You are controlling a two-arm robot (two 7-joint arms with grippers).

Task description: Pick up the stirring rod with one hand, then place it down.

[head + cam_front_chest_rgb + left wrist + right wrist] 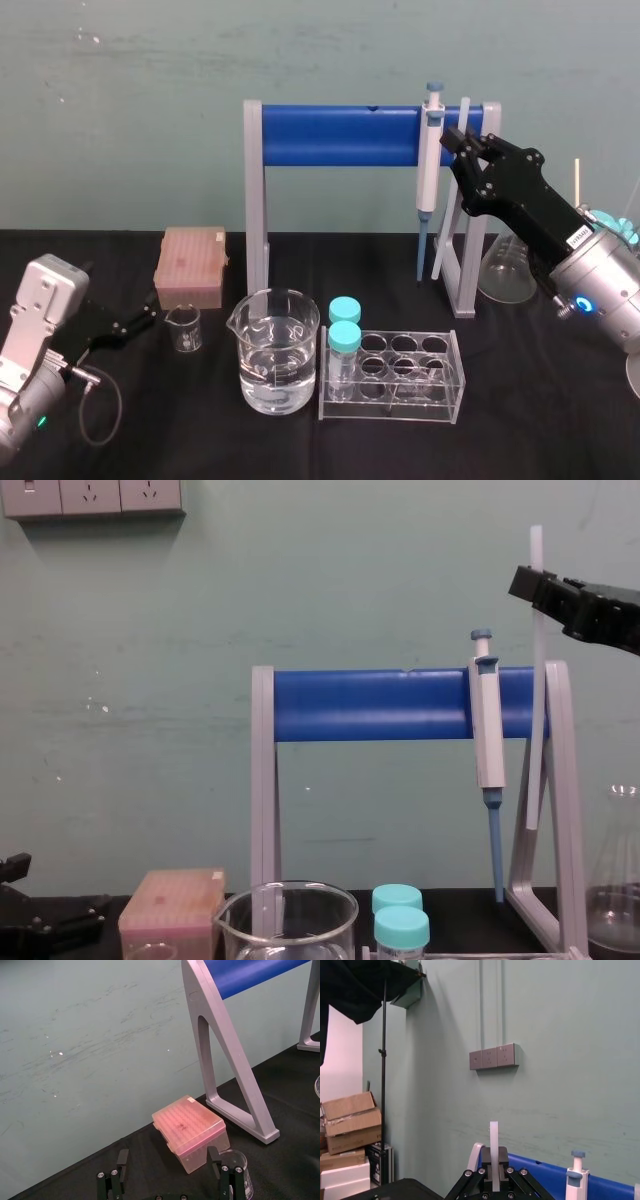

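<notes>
Now right gripper [462, 148] clamps the upright rod [440, 250] near its top, far right; left gripper [140, 322] parked near-left, jaws apart.

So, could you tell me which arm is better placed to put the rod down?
Right. The right gripper holds the rod near upright beside the stand; the left gripper rests open and low, far off.
</notes>
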